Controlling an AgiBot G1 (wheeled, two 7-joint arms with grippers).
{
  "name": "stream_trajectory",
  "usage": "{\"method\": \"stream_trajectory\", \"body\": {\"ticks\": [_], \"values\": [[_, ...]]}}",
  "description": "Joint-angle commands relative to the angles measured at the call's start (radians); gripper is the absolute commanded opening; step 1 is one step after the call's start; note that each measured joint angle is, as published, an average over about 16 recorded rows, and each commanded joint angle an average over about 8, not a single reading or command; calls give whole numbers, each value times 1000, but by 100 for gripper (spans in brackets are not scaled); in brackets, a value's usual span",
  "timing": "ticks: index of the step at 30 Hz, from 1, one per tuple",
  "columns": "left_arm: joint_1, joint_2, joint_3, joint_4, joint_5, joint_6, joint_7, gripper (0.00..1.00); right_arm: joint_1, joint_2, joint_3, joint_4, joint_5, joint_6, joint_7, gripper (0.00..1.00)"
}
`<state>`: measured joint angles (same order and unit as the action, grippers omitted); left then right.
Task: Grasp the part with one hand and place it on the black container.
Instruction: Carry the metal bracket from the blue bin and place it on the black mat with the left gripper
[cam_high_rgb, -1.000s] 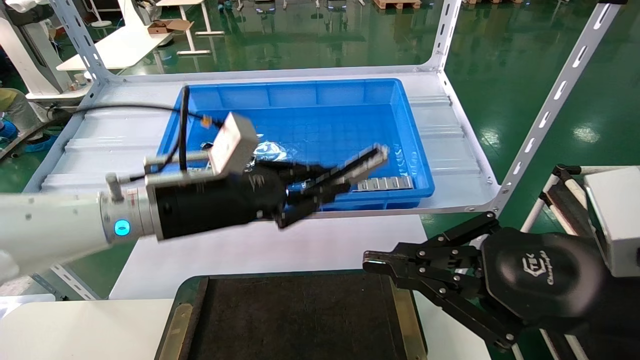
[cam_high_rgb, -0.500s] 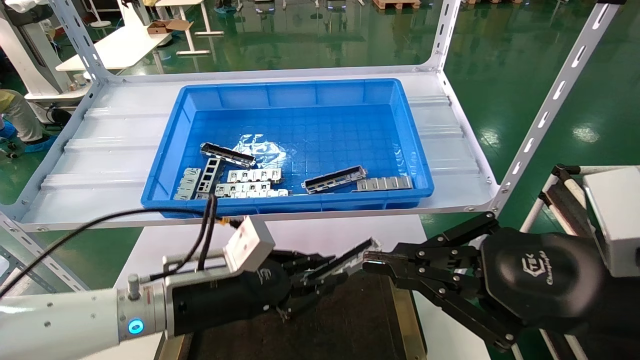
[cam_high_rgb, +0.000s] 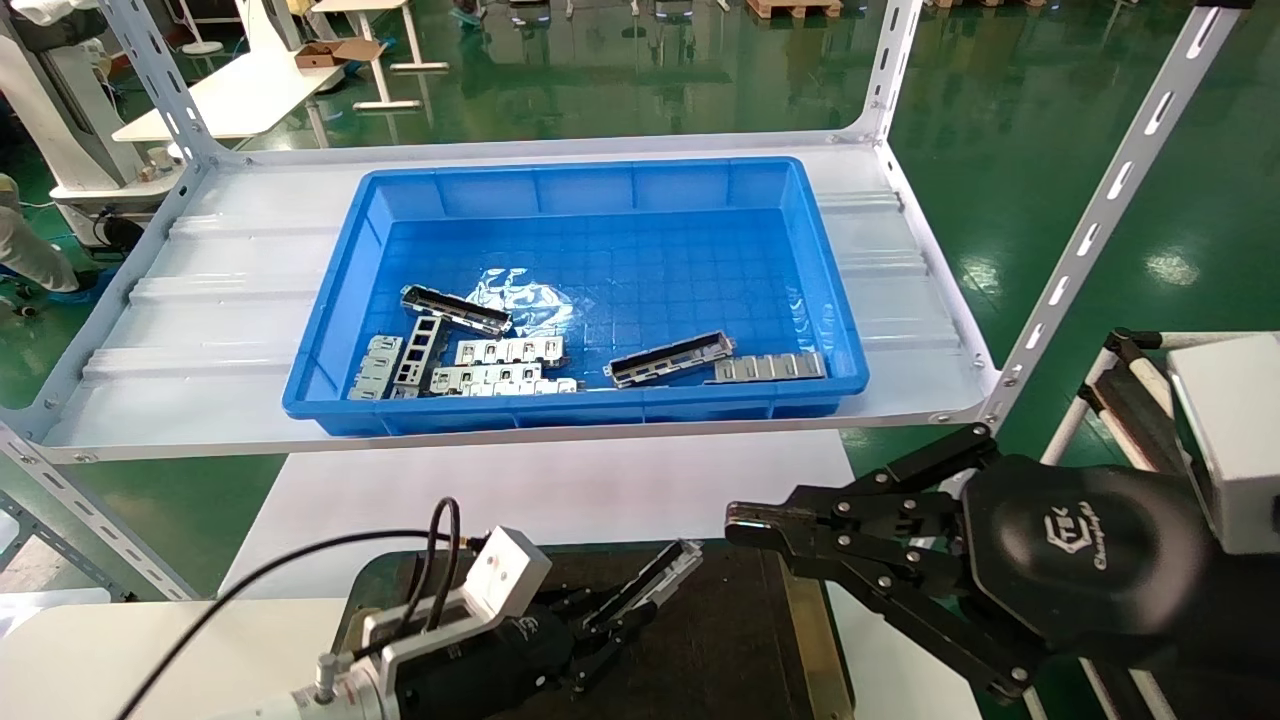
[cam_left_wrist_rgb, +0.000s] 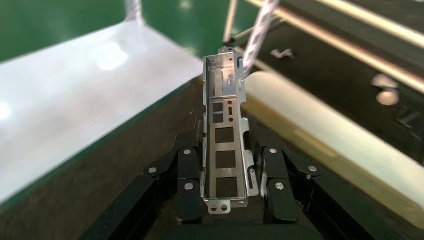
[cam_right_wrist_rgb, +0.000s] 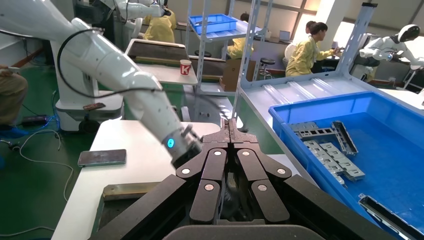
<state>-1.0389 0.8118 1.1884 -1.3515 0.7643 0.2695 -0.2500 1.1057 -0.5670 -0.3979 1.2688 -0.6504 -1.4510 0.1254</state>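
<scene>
The left hand (cam_high_rgb: 610, 625) is low over the black tray (cam_high_rgb: 700, 640), its fingers (cam_left_wrist_rgb: 187, 172) closed from both sides on the metal bar (cam_high_rgb: 655, 580) — the bar sits lengthwise between them, gripped at its near half. The far half sticks out past the fingertips and points up and away toward the tray's back edge. In the left wrist view the bar (cam_left_wrist_rgb: 225, 135) shows its open side, with a row of square cutouts along the floor of the channel and a small tab at each end; the tray's dark surface (cam_left_wrist_rgb: 125, 150) lies beneath it and a brass-coloured edge strip (cam_left_wrist_rgb: 320, 135) runs just beside it. Whether the bar touches the tray cannot be told.

The right hand (cam_high_rgb: 750, 525) hangs just beyond the tray's right edge strip, fingers pressed together with nothing between them.

Behind the tray, on the white shelf (cam_high_rgb: 180, 330), stands the blue bin (cam_high_rgb: 590, 185) — it holds more bars (cam_high_rgb: 668, 358) and several flat plates (cam_high_rgb: 505, 352) near its front wall.
</scene>
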Motion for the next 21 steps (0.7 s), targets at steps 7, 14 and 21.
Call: {"method": "stream_trajectory", "body": {"ticks": [7, 14, 21], "values": [[87, 87, 47, 2, -2, -267, -34, 0, 0, 0, 0, 0, 0, 0, 0, 0], [125, 190, 83, 14, -51, -502, -47, 0, 0, 0, 0, 0, 0, 0, 0, 0], [147, 289, 121, 23, -145, -756, -6, 0, 0, 0, 0, 0, 0, 0, 0, 0]]}}
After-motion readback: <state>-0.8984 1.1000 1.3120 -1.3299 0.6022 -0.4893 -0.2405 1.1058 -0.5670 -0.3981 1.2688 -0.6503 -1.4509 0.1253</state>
